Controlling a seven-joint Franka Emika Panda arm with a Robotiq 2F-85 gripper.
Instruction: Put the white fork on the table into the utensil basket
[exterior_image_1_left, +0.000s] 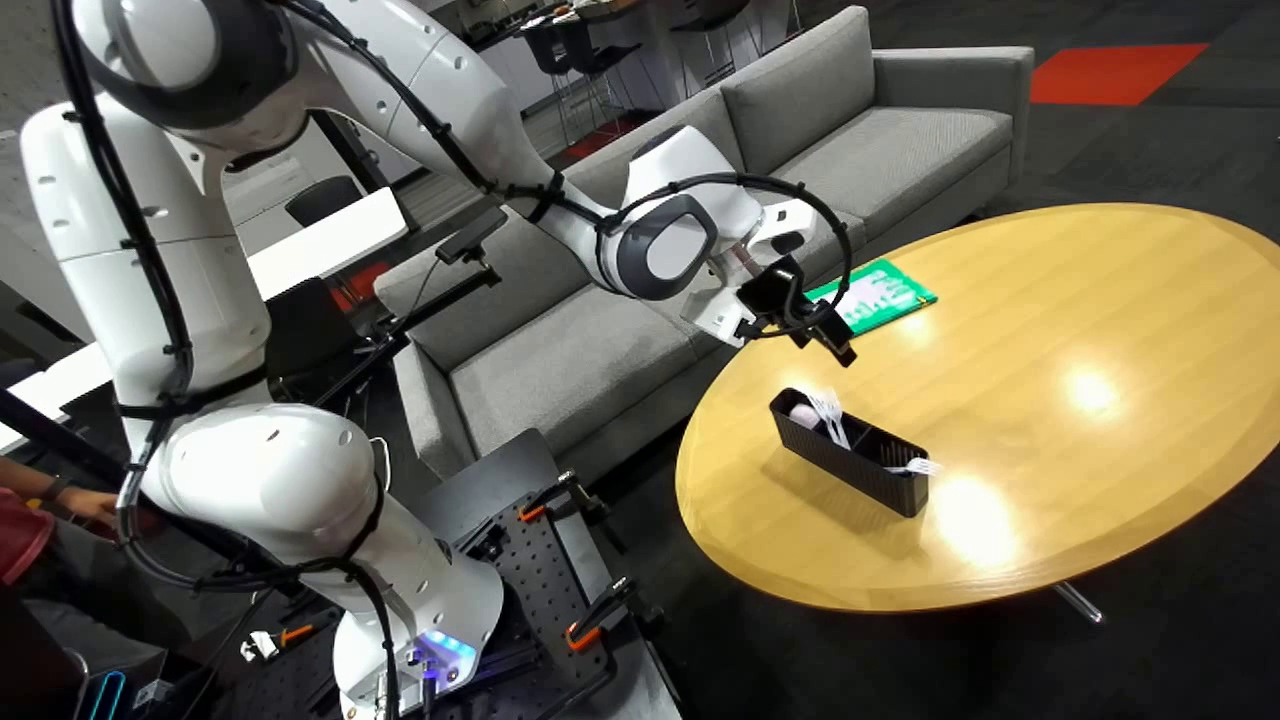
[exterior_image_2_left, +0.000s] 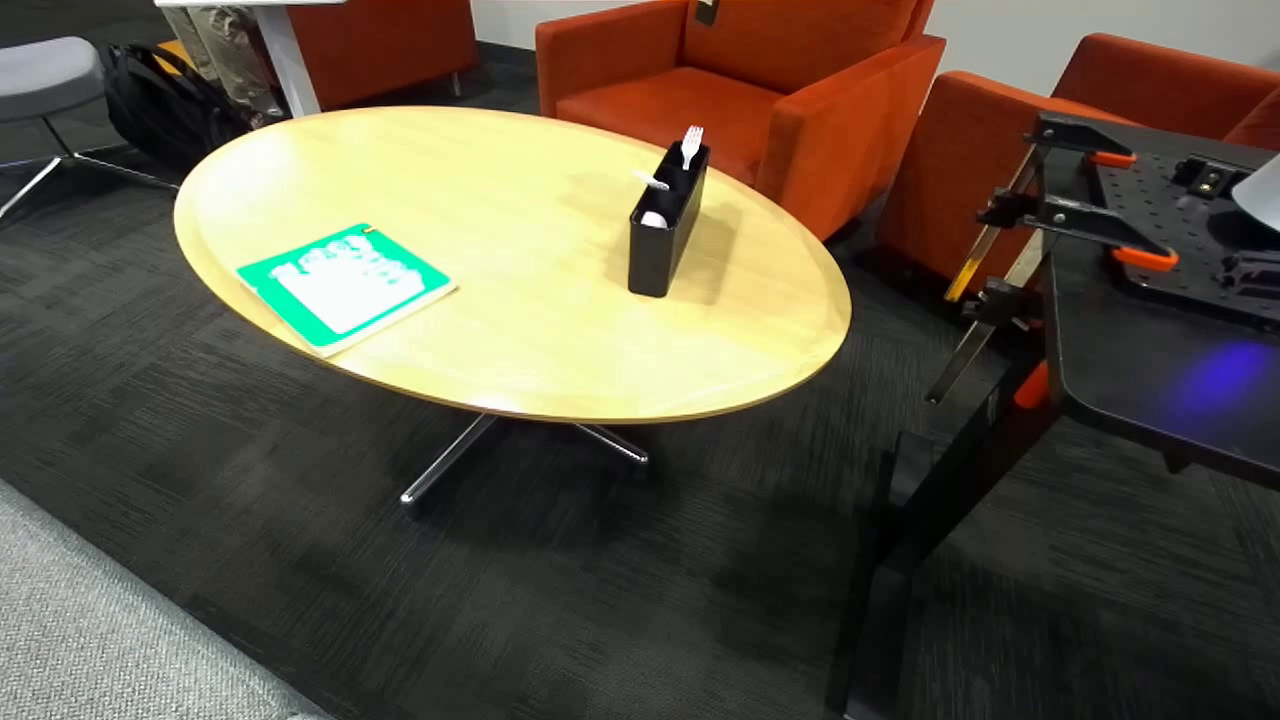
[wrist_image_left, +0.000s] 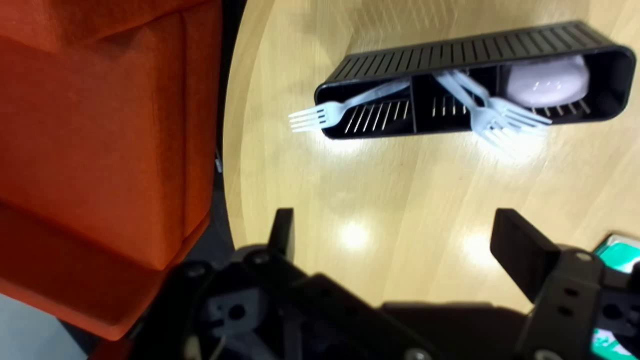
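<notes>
Three white forks (wrist_image_left: 330, 114) are held in the utensil basket (wrist_image_left: 470, 54), below and apart from the end effector (wrist_image_left: 397, 234), its fingers spread wide.

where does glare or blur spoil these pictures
Wrist view: glare on the table washes out some tine tips of two overlapping forks, and the jaws look dark and slightly soft; in an exterior view, a glare patch lies just off one end of the black box; in an exterior view, the green card has its white area blown out.
</notes>
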